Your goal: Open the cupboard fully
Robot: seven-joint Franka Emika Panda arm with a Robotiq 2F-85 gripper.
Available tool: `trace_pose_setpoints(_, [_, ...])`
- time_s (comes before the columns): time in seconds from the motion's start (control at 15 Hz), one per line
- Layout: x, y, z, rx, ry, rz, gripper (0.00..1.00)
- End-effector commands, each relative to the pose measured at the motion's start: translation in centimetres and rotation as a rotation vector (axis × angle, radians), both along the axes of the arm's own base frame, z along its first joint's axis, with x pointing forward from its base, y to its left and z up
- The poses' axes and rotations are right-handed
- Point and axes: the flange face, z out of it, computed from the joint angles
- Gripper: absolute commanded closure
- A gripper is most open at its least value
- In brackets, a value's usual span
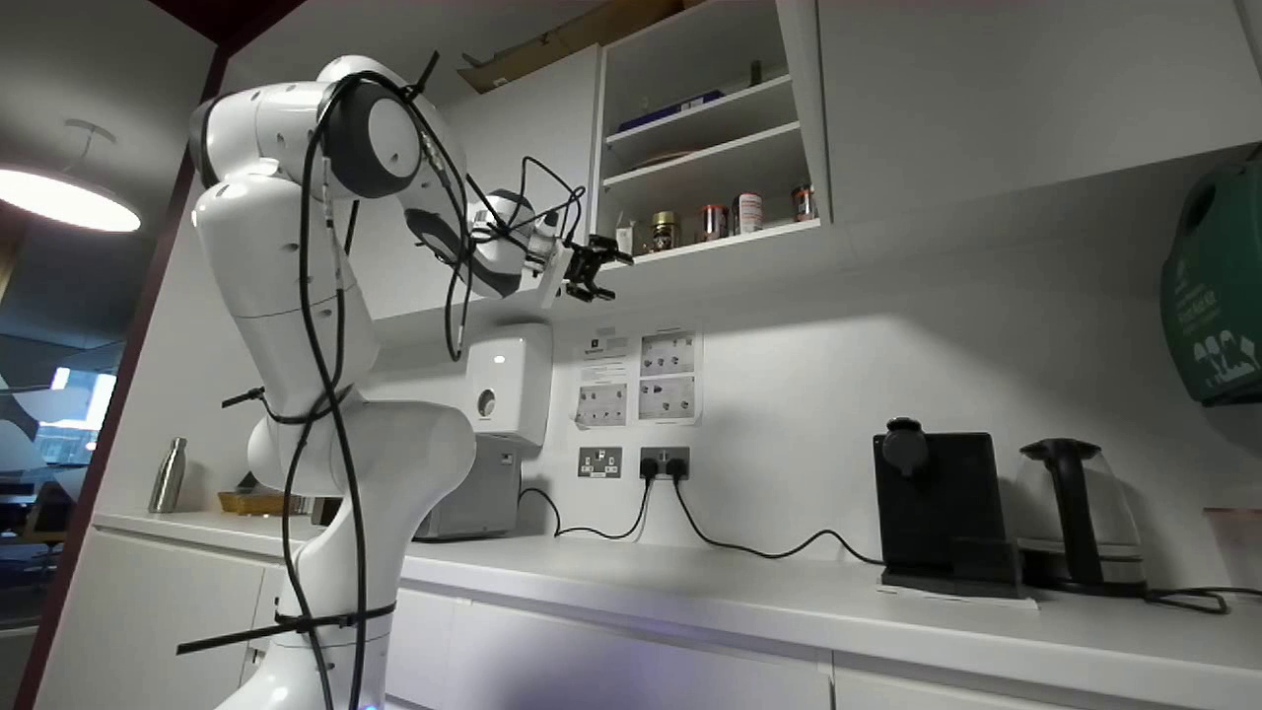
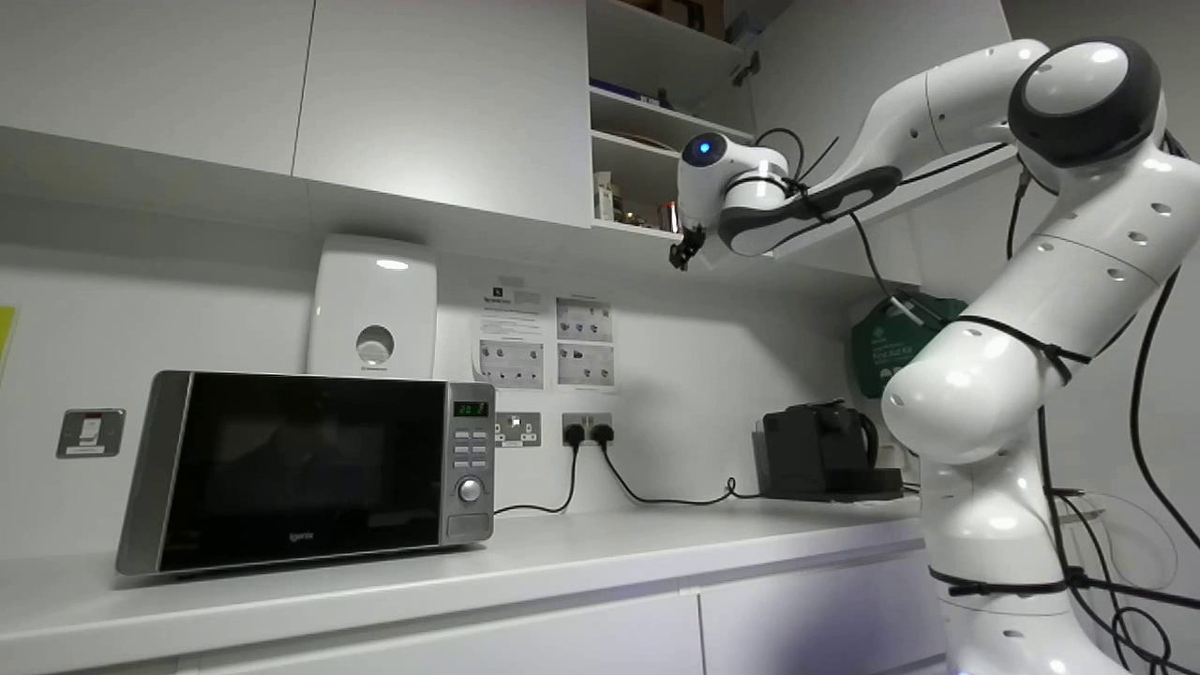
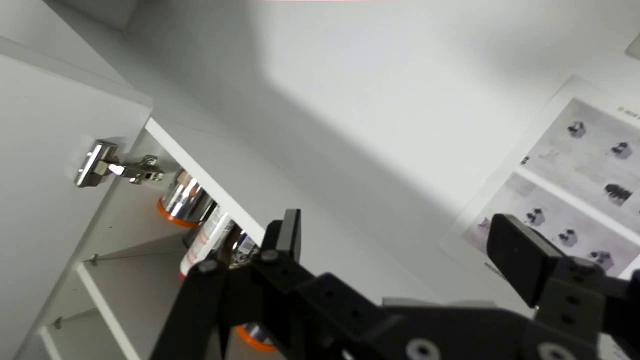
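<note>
Now, cupboard (image 1: 710, 130): on the wall (image 1: 789, 394) above the table (image 1: 611, 567), its front standing open, with shelves (image 3: 142, 285) and a gold-lidded jar (image 1: 665, 230) in plain sight.
Door (image 2: 844, 66): out from the cupboard's right side as one faces it, long axis apparently upright; whether it has reached its stop, I cannot tell.
Claw (image 3: 396, 232): fingers spread wide, holding nothing; past them show the wall and an instruction poster (image 3: 565, 195).
Claw to door: in both exterior views the door lies to the right of the claw, which hangs near the cupboard's lower edge; in the wrist view a clear gap parts them.
Coming move: probably rightward, into the door's inner face, should any swing be left in it.
</note>
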Motion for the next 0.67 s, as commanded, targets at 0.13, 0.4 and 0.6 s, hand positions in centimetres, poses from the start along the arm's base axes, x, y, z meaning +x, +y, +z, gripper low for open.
trace_pose_setpoints(0.13, [-0.07,-0.27,0.60,0.125,0.189,0.217,0.00])
trace_pose_setpoints(0.4, [-0.06,0.40,0.09,0.198,0.257,0.272,0.00])
trace_pose_setpoints(0.6, [-0.29,0.60,0.19,0.222,0.288,0.311,0.00])
